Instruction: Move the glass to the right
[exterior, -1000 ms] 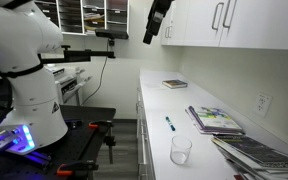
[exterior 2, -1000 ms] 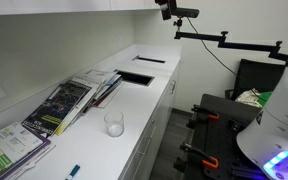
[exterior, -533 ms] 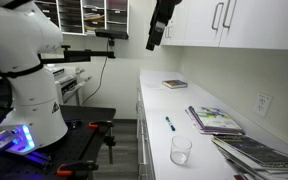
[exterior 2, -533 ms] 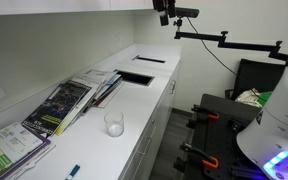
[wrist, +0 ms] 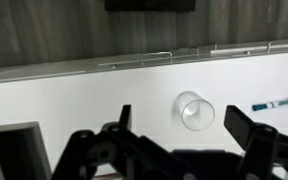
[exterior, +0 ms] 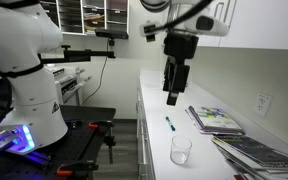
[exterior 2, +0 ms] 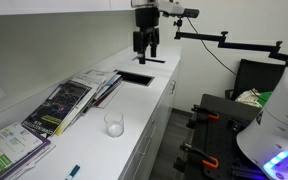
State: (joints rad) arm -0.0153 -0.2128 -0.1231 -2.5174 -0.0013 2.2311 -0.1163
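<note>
The glass (exterior: pixel 181 150) is a small clear tumbler standing upright on the white counter near its front edge; it shows in both exterior views (exterior 2: pixel 114 123) and in the wrist view (wrist: pixel 194 111). My gripper (exterior: pixel 172 98) hangs well above the counter, far from the glass, fingers pointing down; it also shows in an exterior view (exterior 2: pixel 145 54). In the wrist view the gripper (wrist: pixel 184 135) is open and empty, its two dark fingers either side of the glass far below.
A blue-tipped pen (exterior: pixel 169 123) lies on the counter beside the glass. Magazines (exterior: pixel 216 120) lie against the wall, more (exterior 2: pixel 60 105) in a spread pile. A dark book (exterior: pixel 174 84) lies farther along. White cabinets hang overhead.
My gripper has come down from up by the cabinets and moved out over the counter, closer to the glass. The glass and pen have not moved.
</note>
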